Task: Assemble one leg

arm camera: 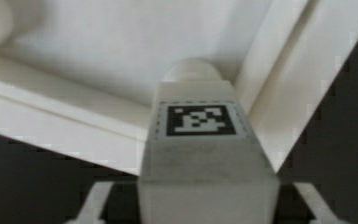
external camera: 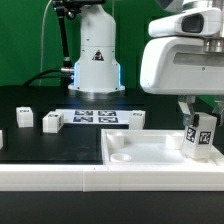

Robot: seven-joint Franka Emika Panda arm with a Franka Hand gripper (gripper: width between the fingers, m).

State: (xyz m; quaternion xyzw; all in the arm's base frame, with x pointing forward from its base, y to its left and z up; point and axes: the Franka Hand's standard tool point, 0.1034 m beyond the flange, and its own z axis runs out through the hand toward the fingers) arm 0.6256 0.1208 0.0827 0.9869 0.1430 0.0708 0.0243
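The leg [external camera: 200, 140] is up in the gripper [external camera: 200, 128], standing upright, pinched between the two fingers, which are closed in on its sides. Its black-and-white tag [external camera: 204, 141] faces the exterior camera. It is at the exterior view's right, over the right-hand end of the big white panel [external camera: 140, 150]. Whether its foot touches the panel cannot be told from here.

From the wrist, the leg [arm camera: 197, 150] fills the middle of the shot, tag [arm camera: 197, 120] square on, with the panel's raised edges [arm camera: 87, 95] behind it.

Further out, three loose posts sit on the black table [external camera: 40, 145]: one [external camera: 24, 118], a second [external camera: 52, 122] just beside it, and a third [external camera: 135, 118] well apart. The marker board [external camera: 95, 117] lies between the second and third.
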